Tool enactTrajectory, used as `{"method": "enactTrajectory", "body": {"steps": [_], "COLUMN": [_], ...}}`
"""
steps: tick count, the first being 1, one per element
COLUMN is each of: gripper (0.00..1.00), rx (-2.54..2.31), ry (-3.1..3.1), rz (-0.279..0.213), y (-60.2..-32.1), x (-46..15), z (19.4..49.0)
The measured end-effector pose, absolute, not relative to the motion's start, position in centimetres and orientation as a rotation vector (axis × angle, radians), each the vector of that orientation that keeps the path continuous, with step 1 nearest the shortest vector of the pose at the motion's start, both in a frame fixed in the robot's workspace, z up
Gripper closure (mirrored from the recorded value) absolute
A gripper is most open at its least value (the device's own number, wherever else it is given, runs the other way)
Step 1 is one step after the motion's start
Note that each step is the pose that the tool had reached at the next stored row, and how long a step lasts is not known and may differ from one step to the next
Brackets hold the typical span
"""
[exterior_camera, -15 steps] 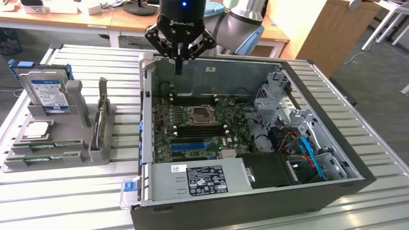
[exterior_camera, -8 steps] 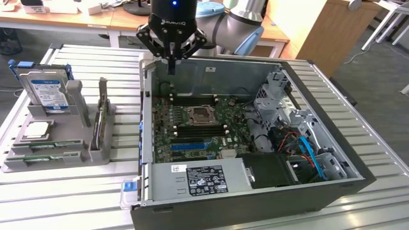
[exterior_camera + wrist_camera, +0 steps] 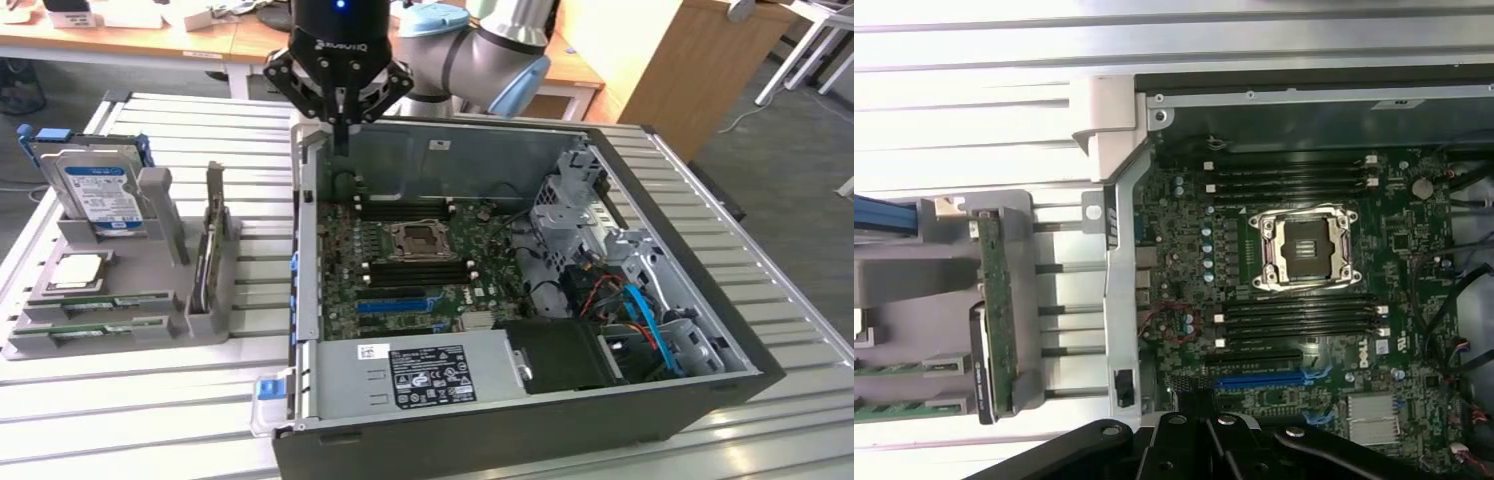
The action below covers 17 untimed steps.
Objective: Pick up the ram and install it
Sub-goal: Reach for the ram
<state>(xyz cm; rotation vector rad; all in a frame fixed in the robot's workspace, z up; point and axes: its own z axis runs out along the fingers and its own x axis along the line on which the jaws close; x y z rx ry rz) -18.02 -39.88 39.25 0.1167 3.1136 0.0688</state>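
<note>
Two green ram sticks (image 3: pixel 100 303) lie flat in the slots of a grey holder (image 3: pixel 200 320) at the exterior view's left, beside the open computer case; the wrist view shows them too (image 3: pixel 904 367). My gripper (image 3: pixel 342 138) hangs shut and empty above the case's back left corner, well apart from the ram. Inside the case lies the motherboard, with black memory slots (image 3: pixel 416 268) (image 3: pixel 1299 320) on both sides of the open CPU socket (image 3: pixel 416 240) (image 3: pixel 1304 248).
The holder also carries a blue-labelled hard drive (image 3: pixel 100 190), a square silver CPU chip (image 3: pixel 78 272) and a long green board standing on edge (image 3: pixel 207 262) (image 3: pixel 996 320). The case's walls (image 3: pixel 304 250), a drive cage (image 3: pixel 574 200) and cables (image 3: pixel 641 310) crowd the interior.
</note>
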Motion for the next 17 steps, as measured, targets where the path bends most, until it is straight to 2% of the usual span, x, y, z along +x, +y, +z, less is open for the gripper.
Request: {"method": "enactTrajectory", "body": {"steps": [17], "gripper": [0.89], "rx": [0.117], "ry": [3.114], "rz": [0.069], "y": [-39.9], "x": [-21.8], "z": [39.2]}}
